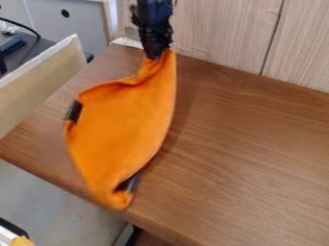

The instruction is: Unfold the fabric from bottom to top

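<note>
- The brown table [237, 144] is crossed by the orange cloth [122, 129], stretched from 12 o'clock down to the near edge at 7 o'clock.
- The cloth is best drawn slowly toward 12 o'clock, kept low, so that the curled lower end is opened rather than dragged along; only then should it be laid down and released.
- The black gripper [156, 54] is hung almost upright at 12 o'clock, pointed down, its jaws clamped on the cloth's gathered top corner.
- A dark patch [74, 111] is seen on the cloth's 9 o'clock edge.
</note>
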### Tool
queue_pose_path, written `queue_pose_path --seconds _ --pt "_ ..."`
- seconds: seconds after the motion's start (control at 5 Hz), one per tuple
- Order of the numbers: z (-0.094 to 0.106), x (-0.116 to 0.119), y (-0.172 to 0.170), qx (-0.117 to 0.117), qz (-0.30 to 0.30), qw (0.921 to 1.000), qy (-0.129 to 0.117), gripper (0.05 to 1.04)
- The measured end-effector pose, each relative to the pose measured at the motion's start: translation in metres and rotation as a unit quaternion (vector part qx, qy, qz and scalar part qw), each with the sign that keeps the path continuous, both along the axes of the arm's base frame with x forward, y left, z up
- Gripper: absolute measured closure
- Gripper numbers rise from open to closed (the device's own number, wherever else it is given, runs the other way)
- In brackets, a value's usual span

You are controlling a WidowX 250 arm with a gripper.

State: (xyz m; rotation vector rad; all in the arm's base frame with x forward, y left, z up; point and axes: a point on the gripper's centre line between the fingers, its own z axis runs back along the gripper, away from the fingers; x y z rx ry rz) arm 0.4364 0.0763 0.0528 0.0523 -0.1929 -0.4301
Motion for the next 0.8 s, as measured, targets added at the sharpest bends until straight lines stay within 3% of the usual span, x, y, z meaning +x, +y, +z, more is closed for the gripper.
queue_pose_path --seconds 0.2,0.6,0.8 --pt "-0.023 0.013 -0.007 0.018 -0.011 0.9996 0.018 0.796" --pt "-0.039 0.002 -0.015 0.025 -0.024 0.9988 0.033 0.213" --pt "-0.035 0.0 -0.018 0.019 -0.026 0.999 0.031 0.075"
